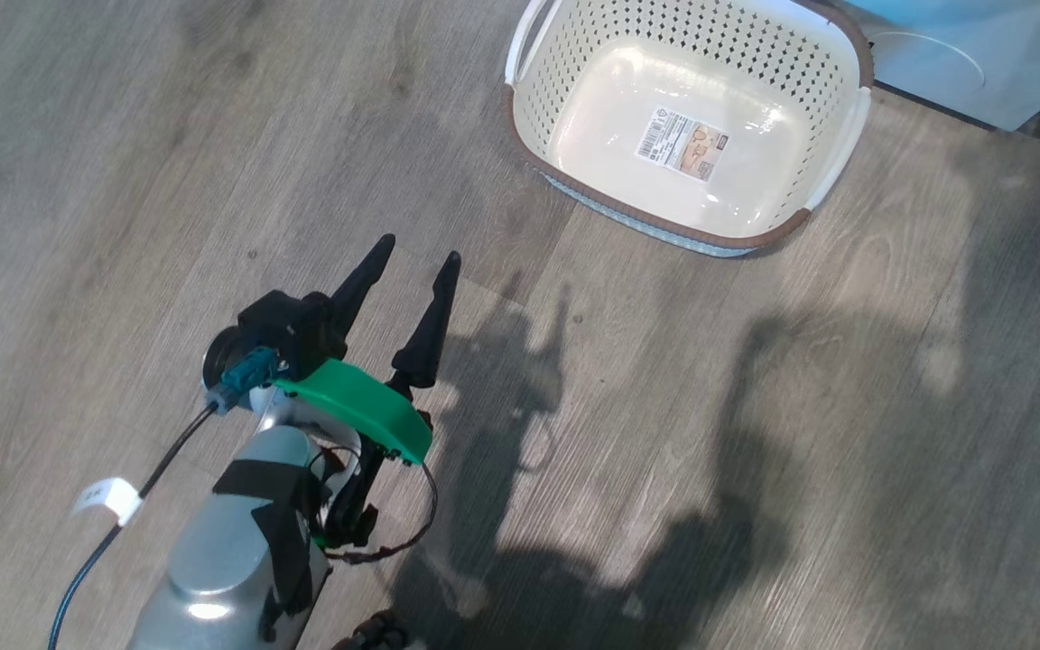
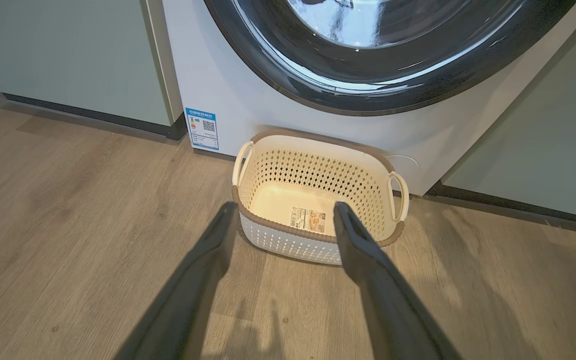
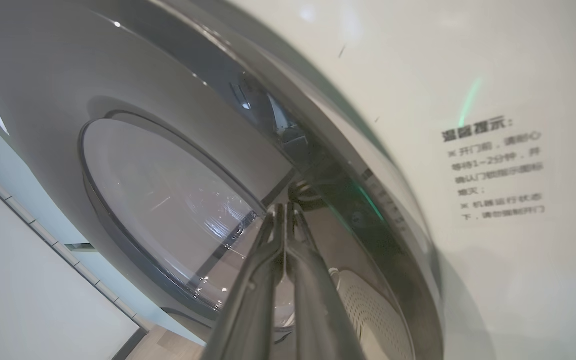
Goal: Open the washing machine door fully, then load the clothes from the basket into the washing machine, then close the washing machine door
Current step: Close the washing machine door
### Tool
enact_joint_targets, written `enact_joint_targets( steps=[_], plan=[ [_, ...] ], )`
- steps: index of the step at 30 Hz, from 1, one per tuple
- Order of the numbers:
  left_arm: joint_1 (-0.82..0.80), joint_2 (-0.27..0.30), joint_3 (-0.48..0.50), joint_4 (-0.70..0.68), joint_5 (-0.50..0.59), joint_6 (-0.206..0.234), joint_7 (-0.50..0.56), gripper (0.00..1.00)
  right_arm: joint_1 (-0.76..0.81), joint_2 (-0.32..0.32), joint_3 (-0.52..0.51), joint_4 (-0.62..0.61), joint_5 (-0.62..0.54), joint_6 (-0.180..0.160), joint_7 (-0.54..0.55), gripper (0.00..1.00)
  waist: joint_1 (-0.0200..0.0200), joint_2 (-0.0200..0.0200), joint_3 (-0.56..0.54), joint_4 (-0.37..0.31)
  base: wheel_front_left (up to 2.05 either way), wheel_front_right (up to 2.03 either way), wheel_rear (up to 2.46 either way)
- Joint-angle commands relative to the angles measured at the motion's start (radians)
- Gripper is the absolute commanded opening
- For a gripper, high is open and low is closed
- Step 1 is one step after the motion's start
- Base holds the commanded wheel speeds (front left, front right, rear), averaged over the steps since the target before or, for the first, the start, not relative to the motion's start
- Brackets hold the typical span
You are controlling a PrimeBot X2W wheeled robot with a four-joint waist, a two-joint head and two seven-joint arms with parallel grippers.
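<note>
The basket (image 1: pixel 710 36) stands on the wood floor with only a label on its bottom; the clothes are out of view. My left gripper (image 1: pixel 419 250) hovers open and holds nothing, short of the basket (image 2: pixel 318 175), its own view (image 2: pixel 284 206) looking at the near rim. Behind the basket rises the washing machine (image 2: pixel 228 75), and its glossy black door (image 2: pixel 293 65) looks flush against the white front. My right gripper (image 3: pixel 285 205) is shut on nothing, its tips right at the door's (image 3: pixel 168 200) rim, beside the machine's white panel (image 3: pixel 468 75).
Pale green cabinets (image 2: pixel 68 50) flank the machine on both sides (image 2: pixel 543 125). A blue sticker (image 2: pixel 202 128) sits low on its front. The machine's base (image 1: pixel 980 90) shows just behind the basket. My shadow falls on the open wood floor (image 1: pixel 755 451) to the right of my left arm.
</note>
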Motion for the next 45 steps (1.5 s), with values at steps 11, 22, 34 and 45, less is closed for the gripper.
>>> enact_joint_targets(
  steps=[11, 22, 34, 45],
  plan=[
    [-0.020, 0.026, 0.040, -0.029, 0.001, -0.001, -0.006, 1.00, -0.036, 0.000, 0.018, -0.038, 0.001, 0.000, -0.005, 0.00, 0.0000, 0.0000, -0.013, -0.003, 0.00, 0.00, 0.00],
    [-0.023, 0.025, 0.044, -0.037, 0.001, -0.001, -0.006, 1.00, -0.066, -0.007, -0.002, -0.038, -0.001, 0.000, -0.005, 0.00, 0.0000, 0.0000, 0.012, -0.007, 0.00, 0.00, 0.00],
    [-0.008, 0.038, 0.057, -0.022, 0.002, -0.001, -0.006, 1.00, 0.059, 0.028, 0.135, -0.111, 0.057, 0.000, -0.005, 0.00, 0.0000, 0.0000, -0.062, -0.032, 0.00, 0.00, 0.00],
    [0.052, 0.098, 0.075, 0.003, -0.002, -0.001, -0.006, 1.00, 0.348, 0.043, 0.312, -0.252, 0.147, 0.000, -0.005, 0.15, 0.0000, 0.0000, -0.258, -0.069, 0.00, 0.00, 0.00]
  ],
)
